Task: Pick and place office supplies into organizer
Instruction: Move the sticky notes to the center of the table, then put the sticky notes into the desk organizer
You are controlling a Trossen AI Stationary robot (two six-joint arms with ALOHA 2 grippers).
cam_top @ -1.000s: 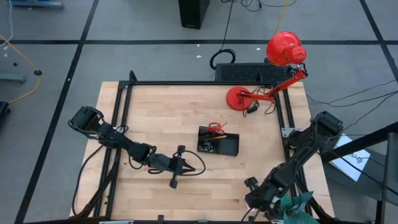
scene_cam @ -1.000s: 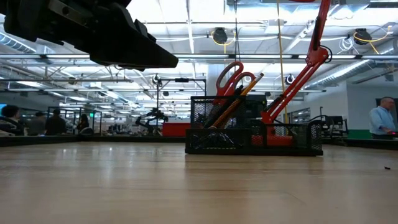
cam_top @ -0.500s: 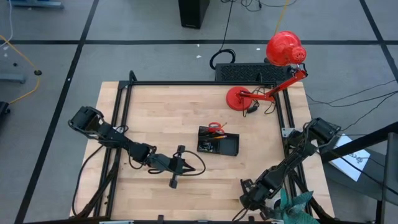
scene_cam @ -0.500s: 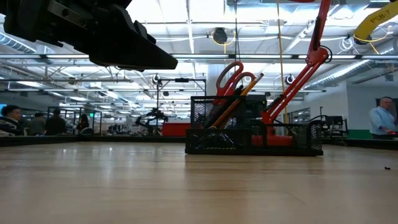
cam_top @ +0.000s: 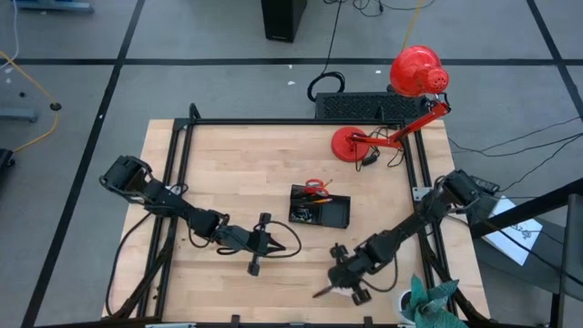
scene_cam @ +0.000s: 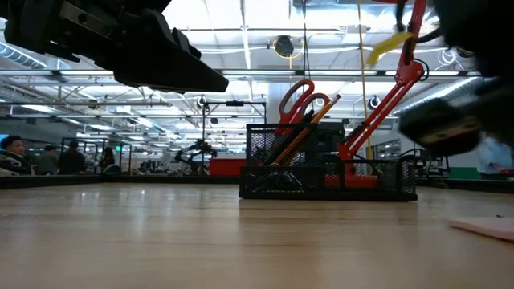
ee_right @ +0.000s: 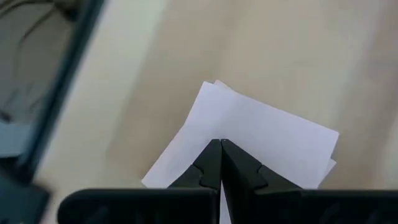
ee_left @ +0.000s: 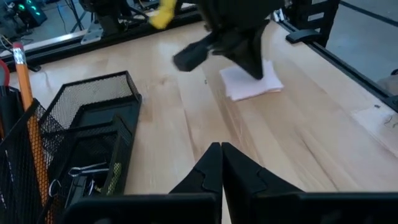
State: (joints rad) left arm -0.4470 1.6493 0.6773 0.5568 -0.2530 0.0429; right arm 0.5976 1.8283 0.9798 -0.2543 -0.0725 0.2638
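Fingers of the right gripper (ee_right: 220, 163) are pressed tight together, tip to tip, and hold nothing. Just past those closed tips lies a pale sticky-note pad (ee_right: 249, 140), flat on the wooden table (cam_top: 237, 164). From above, the right arm (cam_top: 410, 228) stretches low from its corner across the near edge of the table, with its gripper (cam_top: 335, 281) down over the pad.

The left gripper (ee_left: 221, 167) is closed too, its two dark fingers meeting in a point with nothing between them. That arm (cam_top: 164, 202) lies bent and low on its own side of the table, and its gripper (cam_top: 259, 244) waits there, well apart from the pad. Ahead of its tips and off to one side sits the black mesh organizer (ee_left: 93, 134), with small binder clips (ee_left: 84, 171) lying in one low compartment and an orange pencil (ee_left: 28, 109) standing up in the tall part. Red scissors (scene_cam: 301, 98) stick out of the tall part as well. A red lamp (cam_top: 414, 77) stands at the far edge of the table.
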